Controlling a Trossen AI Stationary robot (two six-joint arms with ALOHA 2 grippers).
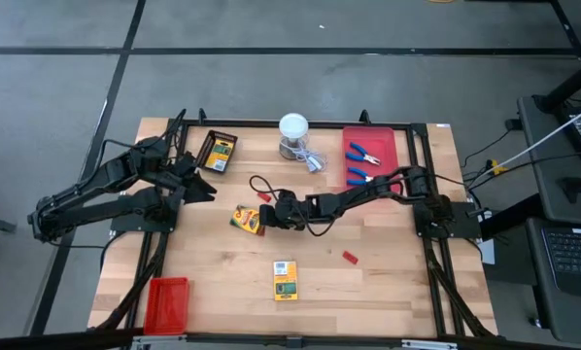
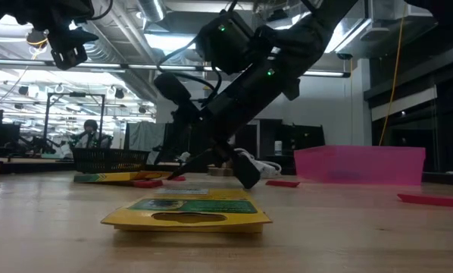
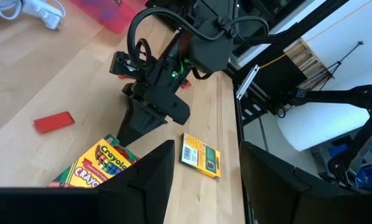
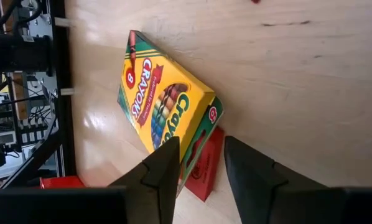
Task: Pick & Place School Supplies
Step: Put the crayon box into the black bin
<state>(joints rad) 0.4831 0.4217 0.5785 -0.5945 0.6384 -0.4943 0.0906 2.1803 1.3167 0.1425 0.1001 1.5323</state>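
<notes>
Right tool [image 1: 263, 220]: lowered to the middle of the bench, its two fingers [image 4: 167, 165] spread with a gap between them, the tips at the edge of a crayon box; nothing is pinched.
Crayon box at the right tool [image 4: 164, 106]: flat on the bench, tilted, printed face up; one end lies over a small red block [image 4: 206, 168].
Left tool [image 1: 205, 187]: raised over the left part of the bench, its fingers [image 3: 150, 174] spread and holding nothing.
Second crayon box [image 1: 286, 279]: flat on the near centre of the bench, well apart from both tools.
Third crayon box [image 1: 218, 149]: lying in a black tray [image 1: 206, 157] at the far left, just beyond the left tool.
Blue-handled pliers [image 1: 364, 153]: two pairs, both inside the pink tray [image 1: 404, 146] at the far right.
Loose red block [image 1: 350, 257]: on the bench to the right of centre, near side, apart from everything else.
White round-topped container [image 1: 293, 131]: at the far centre, between the black tray and the pink tray.
Red tray [image 1: 167, 301]: near left corner of the bench.
Bench [image 1: 388, 292]: light wooden top carrying all of the above.
</notes>
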